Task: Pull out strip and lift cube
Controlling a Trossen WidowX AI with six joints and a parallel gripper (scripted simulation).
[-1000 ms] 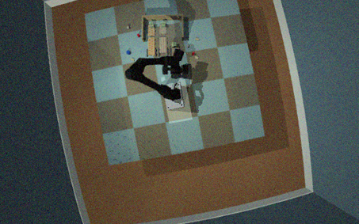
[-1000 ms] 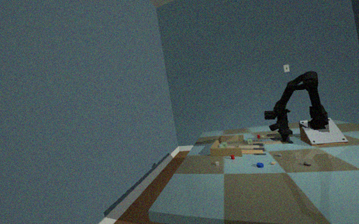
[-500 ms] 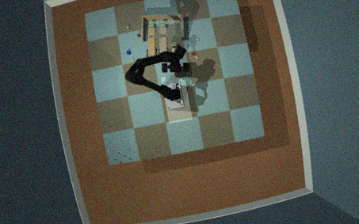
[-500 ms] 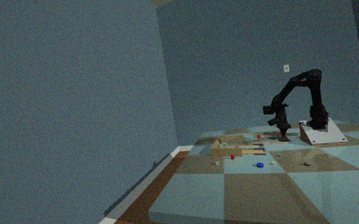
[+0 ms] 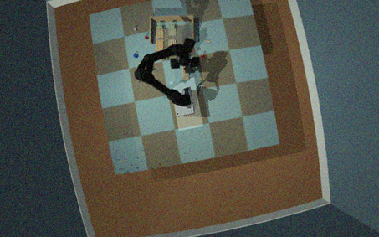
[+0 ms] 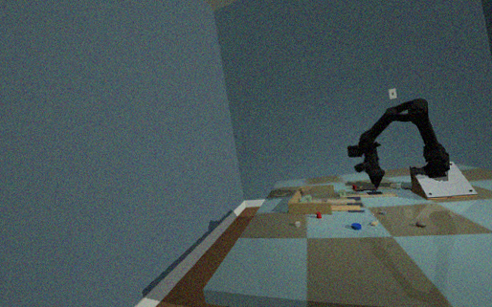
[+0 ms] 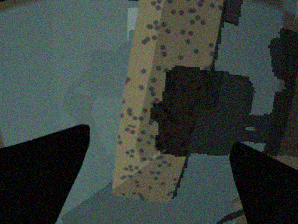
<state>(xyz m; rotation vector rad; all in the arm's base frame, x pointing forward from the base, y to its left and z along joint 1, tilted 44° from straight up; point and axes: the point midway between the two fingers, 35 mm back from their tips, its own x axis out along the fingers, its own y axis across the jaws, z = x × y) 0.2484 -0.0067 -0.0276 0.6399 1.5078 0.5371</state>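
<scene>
The gripper [image 6: 377,186] [image 7: 161,140] is open and empty. In the wrist view its fingers stand apart on either side of the near end of a speckled tan strip [image 7: 135,95], with the end between and beyond them and the gripper's shadow across it. A strip end [image 5: 185,75] shows below the gripper in the top view. Another tan strip [image 5: 160,39] [image 6: 345,208] sticks out of the open-fronted wooden box [image 5: 152,31] [image 6: 310,208]. Pale green blocks [image 5: 173,25] [image 6: 343,194] are at the box. The labels, and which strip is in one piece, cannot be made out.
A red piece [image 5: 147,37] [image 6: 319,215], a blue disc [image 5: 136,55] [image 6: 356,226] and a small white piece [image 5: 135,28] [image 6: 297,223] lie beside the box. The sloped white base plate [image 6: 447,188] stands to the right of the gripper in the exterior view. More small pieces lie on the arm's other side.
</scene>
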